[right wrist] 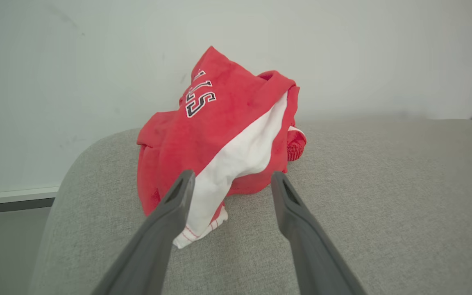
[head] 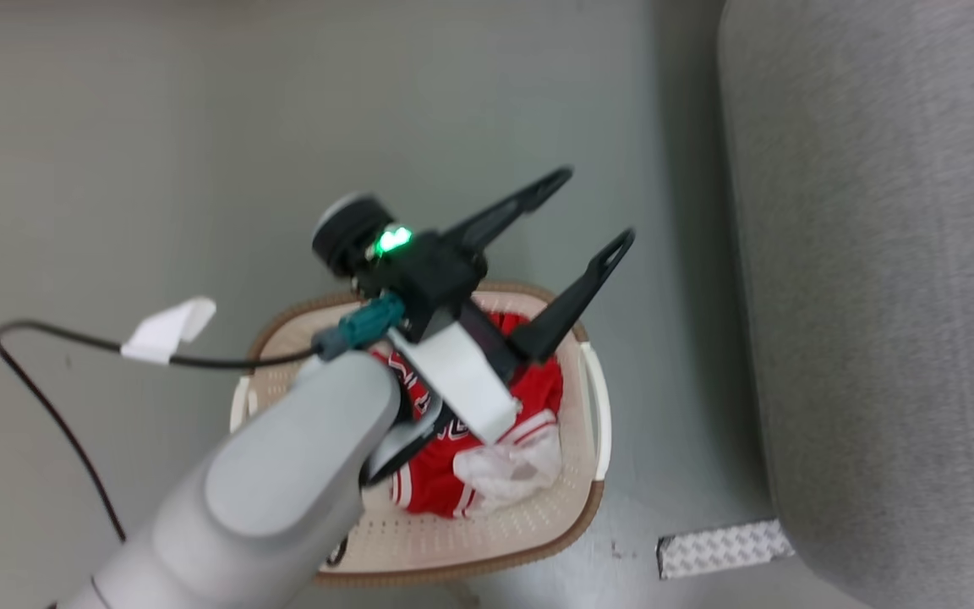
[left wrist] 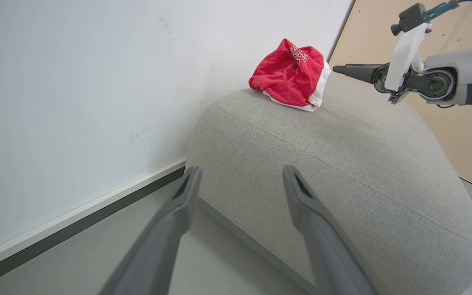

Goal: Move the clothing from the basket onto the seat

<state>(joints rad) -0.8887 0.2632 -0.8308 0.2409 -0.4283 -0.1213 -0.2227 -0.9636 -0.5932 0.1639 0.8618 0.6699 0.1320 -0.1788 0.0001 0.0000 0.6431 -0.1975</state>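
Clothing [head: 529,397] lies in the basket [head: 453,541]; one red garment [right wrist: 228,135] sits on the sofa [right wrist: 383,184]. Left fingers [head: 576,292] over the basket and right fingers [right wrist: 166,217] near that garment gape empty.

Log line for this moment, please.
left claw open, near basket | right claw open, facing garment on seat | clothing in basket

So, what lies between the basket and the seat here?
In the head view, bare grey floor separates the basket from the seat, apart from a small embossed metal strip lying by the seat's near corner.
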